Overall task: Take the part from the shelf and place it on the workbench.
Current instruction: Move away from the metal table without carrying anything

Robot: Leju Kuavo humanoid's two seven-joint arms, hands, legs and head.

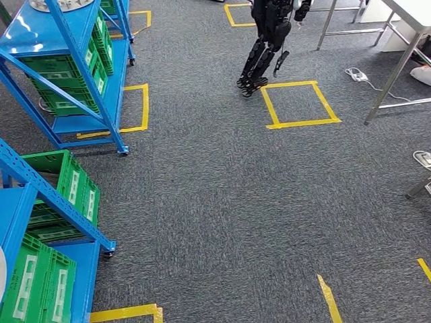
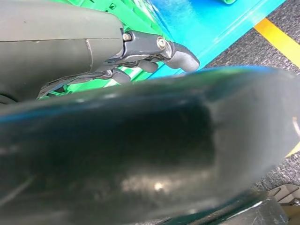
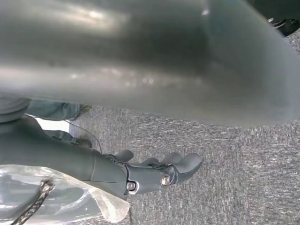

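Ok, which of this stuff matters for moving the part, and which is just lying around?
Job: shelf; silver disc on it, likely the part; table, likely the workbench; left robot hand; right robot hand.
Lying about: crates; tape squares; power strip; other robot; shoe.

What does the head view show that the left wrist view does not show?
Head view alone: a second humanoid robot standing by a yellow tape square, and table legs at the far right. Left wrist view alone: the left hand, fingers extended beside a large dark blurred surface close to the camera. Both views share the blue shelf, green crates, grey carpet and yellow floor tape.
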